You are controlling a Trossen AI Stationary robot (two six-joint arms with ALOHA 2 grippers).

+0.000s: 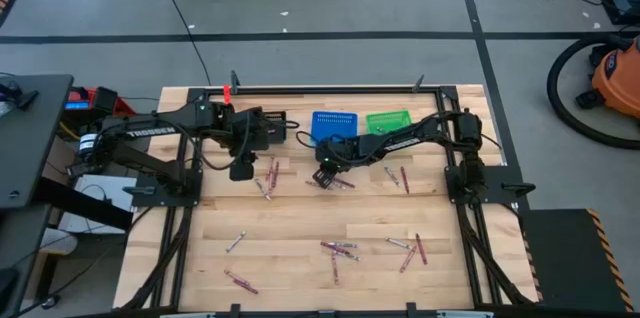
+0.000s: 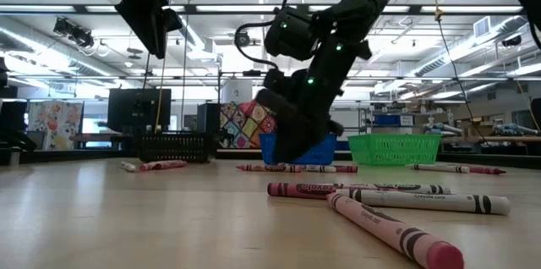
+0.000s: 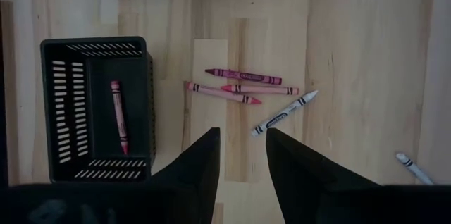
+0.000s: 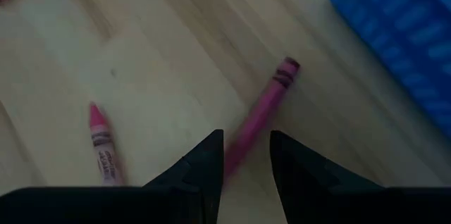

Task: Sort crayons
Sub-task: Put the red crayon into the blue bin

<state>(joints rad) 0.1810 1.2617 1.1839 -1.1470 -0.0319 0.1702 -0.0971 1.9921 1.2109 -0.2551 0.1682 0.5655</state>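
My right gripper is down at the tabletop in front of the blue basket, and it also shows in the low view. It is open, with a magenta crayon lying between its fingers, which stand on either side of it. A pink crayon lies beside it. My left gripper hangs high above the table, open and empty. Under it stands the black basket with one red crayon on its floor. Beside the basket lie three red and magenta crayons and a pale one.
The blue basket and the green basket stand at the far edge, right of the black one. Several loose crayons lie on the near half of the table, some close to the low camera.
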